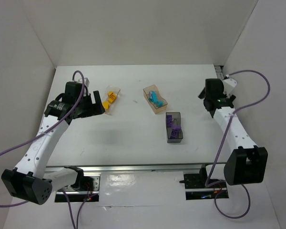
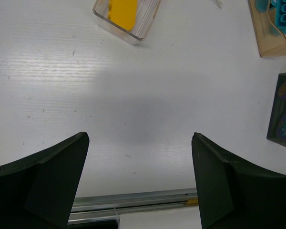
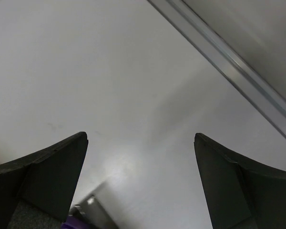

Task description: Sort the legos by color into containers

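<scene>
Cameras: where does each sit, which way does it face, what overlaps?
Top external: above and behind the bases, looking down on the table; left arm and right arm both show.
Left wrist: on the left wrist, looking down at the table; left gripper, open, at bottom.
Right wrist: on the right wrist, facing table and an edge rail; right gripper open.
Shared: top and left wrist both see clear tub, tan tub, dark tub.

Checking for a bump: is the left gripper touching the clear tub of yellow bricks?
Apart. The left wrist view shows a stretch of table between the open left gripper and the clear tub.
</scene>
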